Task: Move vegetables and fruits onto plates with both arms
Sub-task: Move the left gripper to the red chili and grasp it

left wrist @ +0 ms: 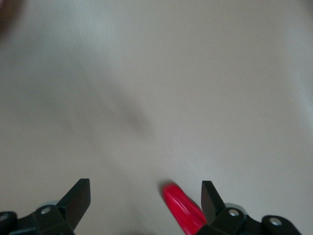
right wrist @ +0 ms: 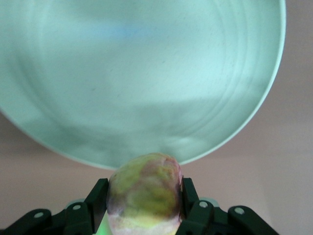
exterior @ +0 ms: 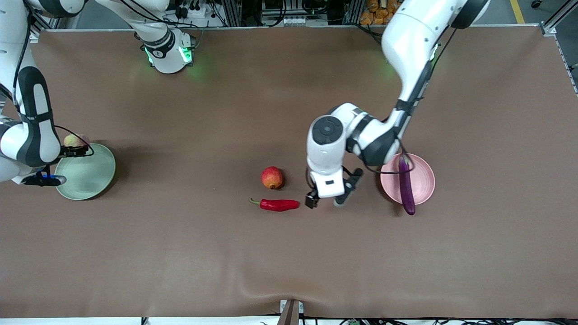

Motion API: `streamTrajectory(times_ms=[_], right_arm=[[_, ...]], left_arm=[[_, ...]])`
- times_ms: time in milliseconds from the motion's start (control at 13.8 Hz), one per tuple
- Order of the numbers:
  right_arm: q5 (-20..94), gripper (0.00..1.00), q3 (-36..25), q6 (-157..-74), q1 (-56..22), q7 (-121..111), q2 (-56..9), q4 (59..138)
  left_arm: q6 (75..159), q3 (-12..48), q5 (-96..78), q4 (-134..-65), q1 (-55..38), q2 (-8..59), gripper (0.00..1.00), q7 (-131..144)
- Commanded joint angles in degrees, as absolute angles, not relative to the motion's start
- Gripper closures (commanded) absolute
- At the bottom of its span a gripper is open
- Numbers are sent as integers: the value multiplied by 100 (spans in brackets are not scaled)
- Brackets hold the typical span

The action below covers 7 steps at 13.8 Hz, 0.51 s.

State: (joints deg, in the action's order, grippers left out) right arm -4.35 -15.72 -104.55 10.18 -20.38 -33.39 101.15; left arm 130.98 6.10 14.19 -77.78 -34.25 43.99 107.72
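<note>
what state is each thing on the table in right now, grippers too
eggplant: lying on the pink plate, tip overhanging the rim
chili pepper: on the table, untouched
red-orange fruit: on the table
yellow-green fruit: held above the green plate rim
left gripper: open beside the chili
right gripper: shut on the fruit

Robotics lab, not a home or kitchen: two white arms with green-lit bases are bolted along one edge of a big table covered in plain brown matting (wrinkled at the edge nearest the front camera). Past the table edge at the arms' bases run aluminium frame rails, cable bundles and rack gear, over a grey floor with a yellow line. The produce on the matting looks like plastic props, e.g. the glossy red chili pepper.
</note>
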Motion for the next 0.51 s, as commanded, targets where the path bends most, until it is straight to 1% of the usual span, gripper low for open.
streamTrajectory(times_ms=[0, 72, 145, 217, 290, 434], right_arm=[[-571, 78, -1521, -10608, 1046, -2118, -3427, 10073], [-571, 76, -1512, -10600, 1028, -2101, -3428, 10055], [-554, 50, -1512, -10608, 1028, -2101, -3445, 9994], [-510, 1, -1512, -10591, 1020, -2083, -3506, 9871], [-492, 0, -1512, -10539, 993, -2092, -3507, 9766], [-475, 0, -1494, -9961, 914, -2048, -3507, 9424]], left_arm=[[13744, 527, 1354, -7226, -3761, 5035, 0, 11994], [14007, 536, 1354, -7207, -3831, 5149, 0, 12241], [14288, 536, 1354, -7207, -3884, 5255, 0, 12478], [14552, 545, 1345, -7207, -3893, 5343, 0, 12672], [14824, 554, 1345, -7207, -3894, 5448, 0, 12787], [15247, 554, 1345, -7198, -3885, 5563, 0, 12832]])
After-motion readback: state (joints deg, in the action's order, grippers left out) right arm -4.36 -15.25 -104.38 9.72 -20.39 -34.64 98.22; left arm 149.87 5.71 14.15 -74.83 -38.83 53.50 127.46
